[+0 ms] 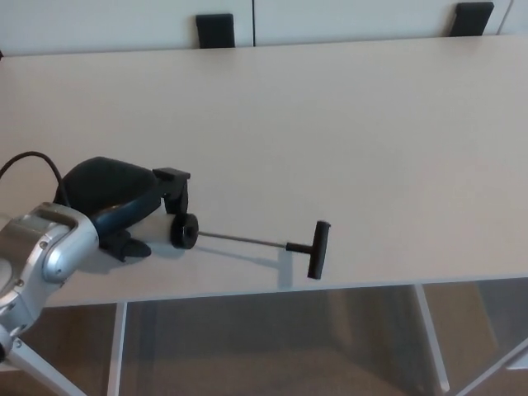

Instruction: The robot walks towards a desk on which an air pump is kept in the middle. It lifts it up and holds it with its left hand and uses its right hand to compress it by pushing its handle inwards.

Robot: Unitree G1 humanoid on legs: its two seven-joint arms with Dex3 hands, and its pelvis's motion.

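Your left hand (124,202) sits at the near left of the desk (330,124), with its black fingers (175,188) closed around the barrel of the air pump (186,231). The barrel is partly hidden inside the grip; you can see a stretch of its white body and its black end cap poking out to the right of the fingers. Below the cap a soft shadow lies on the desk, which suggests the pump is raised a little off the surface, though you cannot be sure of that from this view. The silver forearm (45,252) comes in from the near left corner, and a black cable (29,158) loops up from behind the wrist.

From the end cap a thin metal rod (243,240) runs out to the right, fully extended and sloping slightly toward the near edge. It ends in the black T-shaped handle (319,248), which stands crosswise to the rod, close to the near edge of the desk and well apart from your hand. Nothing is touching the handle.

Your right hand does not show anywhere in the view.

The pale desk stretches away to the far side and to the right. Beyond its far edge you can see the tops of two black chair backs (215,30), one at centre left and one at far right. Under the near edge the white desk legs (435,338) and the floor are visible.
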